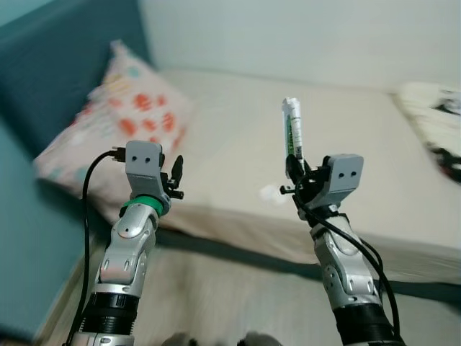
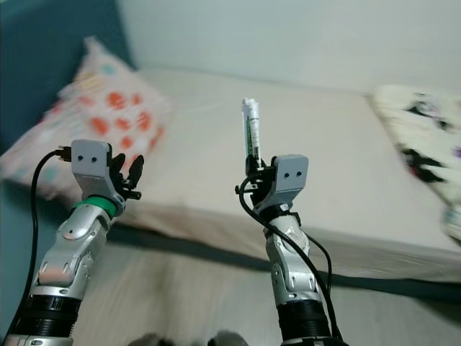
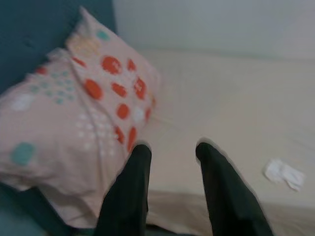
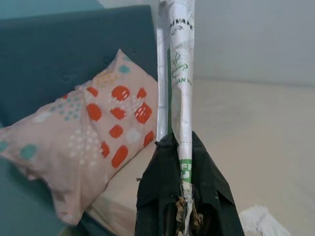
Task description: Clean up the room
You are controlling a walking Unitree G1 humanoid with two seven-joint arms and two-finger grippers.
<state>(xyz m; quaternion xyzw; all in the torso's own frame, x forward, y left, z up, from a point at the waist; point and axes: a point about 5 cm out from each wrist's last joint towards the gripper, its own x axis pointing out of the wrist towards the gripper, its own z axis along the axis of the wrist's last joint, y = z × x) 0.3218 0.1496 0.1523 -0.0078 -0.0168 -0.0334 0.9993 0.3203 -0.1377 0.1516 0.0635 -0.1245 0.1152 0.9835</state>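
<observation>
My right gripper [image 1: 294, 175] is shut on a flattened white wrapper with green print [image 1: 292, 128], which stands upright above the black fingers [image 4: 162, 182]; the same wrapper [image 4: 179, 73] rises from the pads in the right wrist view. My left gripper [image 1: 176, 175] is held up in front of the bed, open, with nothing between its fingers [image 3: 129, 191]. A crumpled white tissue [image 3: 283, 173] lies on the beige mattress [image 1: 238, 151], a little beyond and between the two grippers, seen as a pale spot [image 1: 271, 192].
A pink pillow with orange and teal dots [image 1: 119, 122] leans against the teal headboard [image 1: 50, 65] at the left. A black-and-white patterned blanket [image 1: 439, 119] lies at the bed's right end. The bed's front edge [image 1: 238, 241] runs just ahead of the arms, with wood floor below.
</observation>
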